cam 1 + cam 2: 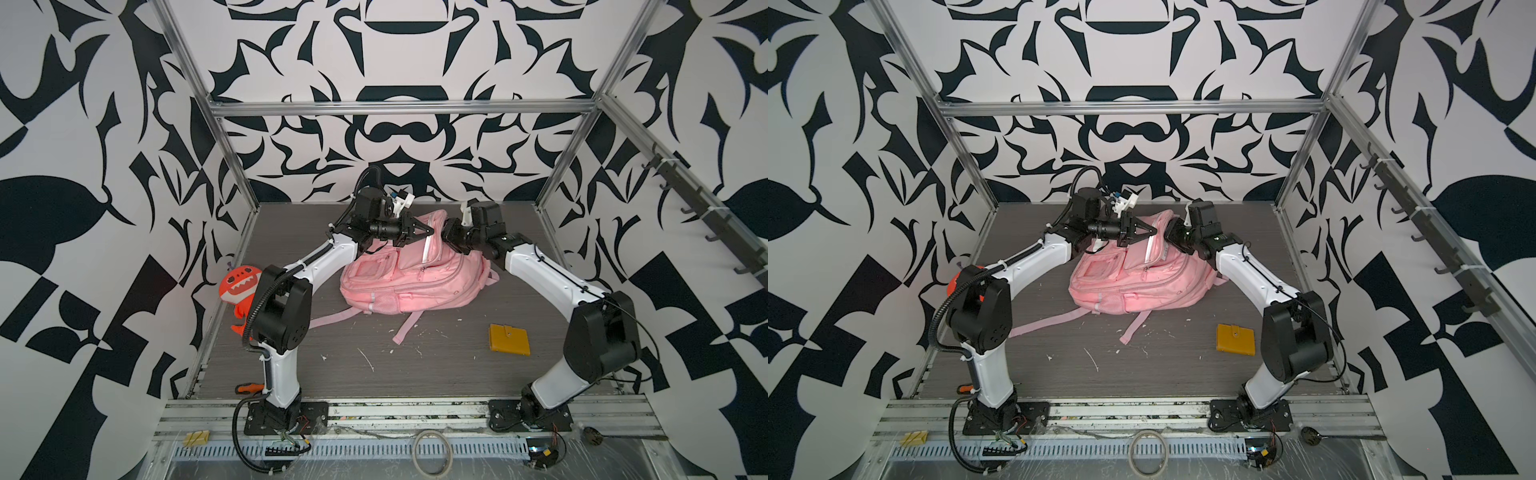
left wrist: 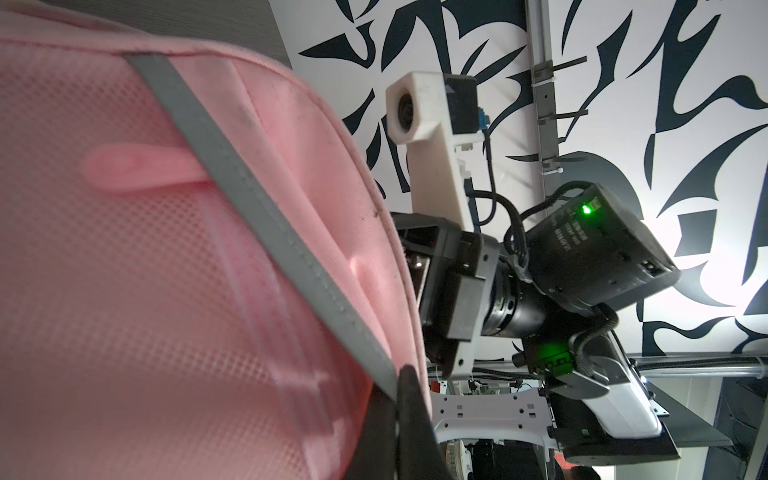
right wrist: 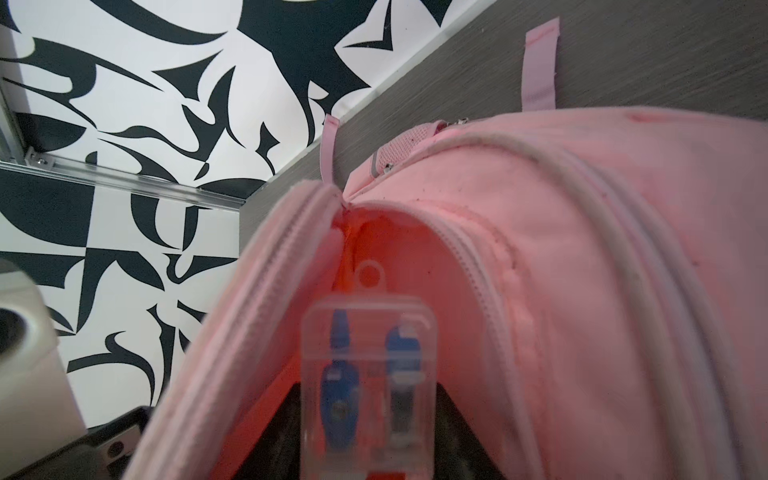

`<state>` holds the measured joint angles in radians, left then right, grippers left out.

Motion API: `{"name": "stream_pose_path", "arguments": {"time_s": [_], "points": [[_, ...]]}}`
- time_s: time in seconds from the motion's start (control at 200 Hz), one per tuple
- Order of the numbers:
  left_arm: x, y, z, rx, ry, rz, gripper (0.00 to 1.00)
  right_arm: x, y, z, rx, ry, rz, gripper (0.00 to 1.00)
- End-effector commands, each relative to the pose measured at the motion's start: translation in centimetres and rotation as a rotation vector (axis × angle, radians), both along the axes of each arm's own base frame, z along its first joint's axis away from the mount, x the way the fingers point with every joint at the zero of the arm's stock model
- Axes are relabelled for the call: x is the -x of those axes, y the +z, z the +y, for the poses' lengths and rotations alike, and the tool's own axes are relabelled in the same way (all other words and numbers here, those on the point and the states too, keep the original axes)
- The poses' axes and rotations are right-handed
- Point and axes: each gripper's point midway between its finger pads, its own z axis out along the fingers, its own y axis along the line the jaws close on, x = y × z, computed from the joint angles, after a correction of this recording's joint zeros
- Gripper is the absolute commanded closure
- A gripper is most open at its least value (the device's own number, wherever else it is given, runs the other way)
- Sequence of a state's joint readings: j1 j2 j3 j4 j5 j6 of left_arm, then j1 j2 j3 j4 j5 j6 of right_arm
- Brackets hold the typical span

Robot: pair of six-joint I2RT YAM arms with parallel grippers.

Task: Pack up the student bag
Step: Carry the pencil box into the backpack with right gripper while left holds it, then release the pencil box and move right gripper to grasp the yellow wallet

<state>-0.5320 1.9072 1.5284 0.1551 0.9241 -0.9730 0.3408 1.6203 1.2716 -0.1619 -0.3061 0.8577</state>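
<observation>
1. The pink student bag (image 1: 399, 278) lies toward the back and middle of the grey table (image 1: 436, 374) in both top views. Its straps trail toward the front.
2. The left gripper (image 1: 431, 230) is closed. It pinches the bag's front flap beside the reflective strip (image 2: 257, 208) and holds that flap raised.
3. The right gripper (image 3: 368, 403) is clamped on a clear plastic case (image 3: 370, 340) with blue pieces inside. The case sits in the bag's unzipped mouth.
4. An orange-red plush toy (image 1: 239, 286) lies at the table's left edge, partly behind the left arm.
5. A yellow wallet (image 1: 509, 340) lies near the right arm, well apart from the bag.
</observation>
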Motion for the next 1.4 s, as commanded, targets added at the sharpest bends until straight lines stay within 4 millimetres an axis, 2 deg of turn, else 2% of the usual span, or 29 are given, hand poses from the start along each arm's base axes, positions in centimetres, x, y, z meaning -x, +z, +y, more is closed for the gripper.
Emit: {"name": "stream_pose_path", "arguments": {"time_s": [0.0,0.12,0.26,0.345,0.57,0.72,0.785,0.92,0.98,1.05,1.185,1.395], "points": [[1.5,5.5,-0.5,0.128,-0.072,-0.183,1.00,0.3,2.2,0.7,-0.014,0.017,-0.054,0.79],[1.5,5.0,-0.5,0.119,-0.065,-0.175,1.00,0.6,3.0,0.2,0.014,0.014,-0.065,0.66],[1.0,4.1,-0.1,0.104,-0.041,-0.157,1.00,1.3,4.3,-0.3,0.031,0.013,-0.080,0.31],[0.5,3.2,0.3,0.086,-0.019,-0.137,1.00,1.9,4.9,-0.6,0.044,0.018,-0.083,0.20],[-0.7,1.8,1.6,0.045,0.025,-0.130,1.00,4.7,6.4,-2.1,0.085,0.021,-0.092,0.17],[-1.5,0.8,2.7,0.033,0.049,-0.118,1.00,9.4,6.6,-5.3,0.182,-0.015,-0.053,0.16],[-1.3,0.3,2.9,0.015,0.041,-0.117,1.00,12.2,5.2,-7.5,0.215,-0.074,0.010,0.15],[-0.8,-0.9,3.1,-0.008,0.032,-0.108,1.00,19.0,-0.8,-11.8,0.273,-0.208,0.244,0.12],[-0.5,-1.4,3.3,-0.012,0.029,-0.097,1.00,21.5,-2.9,-12.9,0.284,-0.249,0.321,0.10],[-0.1,-2.2,3.4,-0.017,0.026,-0.085,1.00,23.6,-5.1,-14.1,0.299,-0.296,0.396,0.03],[0.7,-2.7,3.7,-0.016,0.015,-0.081,1.00,25.2,-8.3,-15.6,0.296,-0.401,0.454,0.02],[1.0,-2.4,3.9,-0.009,0.016,-0.095,1.00,24.5,-13.4,-16.9,0.256,-0.594,0.557,0.02]]}}
